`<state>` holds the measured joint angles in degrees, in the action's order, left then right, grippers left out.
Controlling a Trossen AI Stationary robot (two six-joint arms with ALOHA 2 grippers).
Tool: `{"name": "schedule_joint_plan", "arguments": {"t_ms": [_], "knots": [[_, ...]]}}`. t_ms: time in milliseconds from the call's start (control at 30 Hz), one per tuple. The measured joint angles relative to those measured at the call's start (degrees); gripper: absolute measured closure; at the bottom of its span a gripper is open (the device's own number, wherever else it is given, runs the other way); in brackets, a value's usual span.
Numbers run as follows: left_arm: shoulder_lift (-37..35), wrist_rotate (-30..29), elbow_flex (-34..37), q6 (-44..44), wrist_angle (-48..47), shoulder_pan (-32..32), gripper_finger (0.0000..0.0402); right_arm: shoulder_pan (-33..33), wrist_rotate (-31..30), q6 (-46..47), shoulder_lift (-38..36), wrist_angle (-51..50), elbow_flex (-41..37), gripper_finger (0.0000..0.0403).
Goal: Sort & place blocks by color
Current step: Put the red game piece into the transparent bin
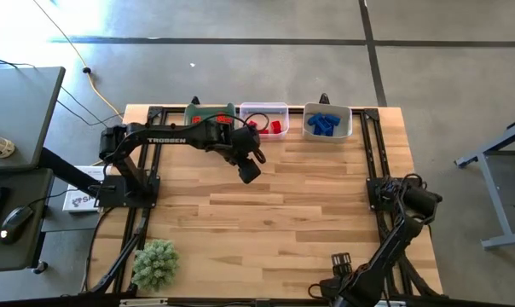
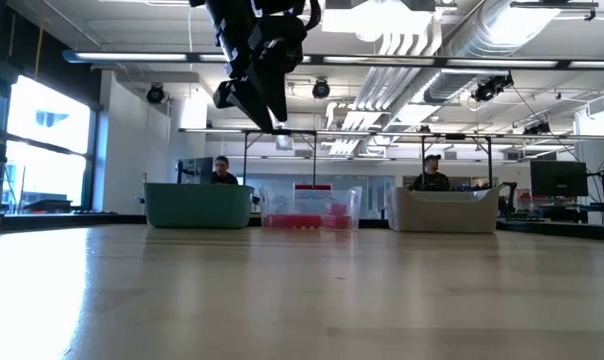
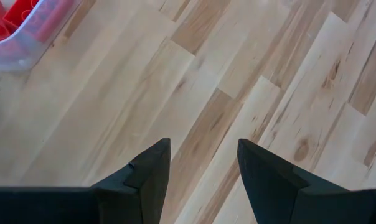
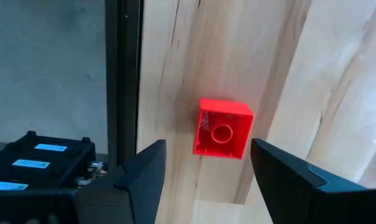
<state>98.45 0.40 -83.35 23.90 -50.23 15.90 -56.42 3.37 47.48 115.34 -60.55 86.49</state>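
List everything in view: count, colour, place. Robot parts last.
Table: one, light wood, under both arms.
Green bin: one, far edge, left of the row; holds red blocks, partly hidden by the left arm.
Clear bin: one, far edge, middle; holds red blocks, count unclear.
White bin: one, far edge, right; holds blue blocks, count unclear.
Loose red block: one, hollow side up, on the wood near the table's edge, ahead of the right tool.
Spiky ball: one, green, near left corner.
People: two, in the room behind the bins.
Left tool: open, empty, above bare wood near the clear bin.
Right tool: open, empty, by the table's near right side.
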Motion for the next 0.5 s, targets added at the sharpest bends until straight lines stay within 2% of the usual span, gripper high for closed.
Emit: {"name": "schedule_joint_plan", "arguments": {"t_ms": [500], "knots": [[0.00, 0.00, 0.00, -0.02, 0.47, 0.00, 0.0225, 1.48, 2.23, 0.02, 5.05, 0.02, -0.01, 0.0183]]}}
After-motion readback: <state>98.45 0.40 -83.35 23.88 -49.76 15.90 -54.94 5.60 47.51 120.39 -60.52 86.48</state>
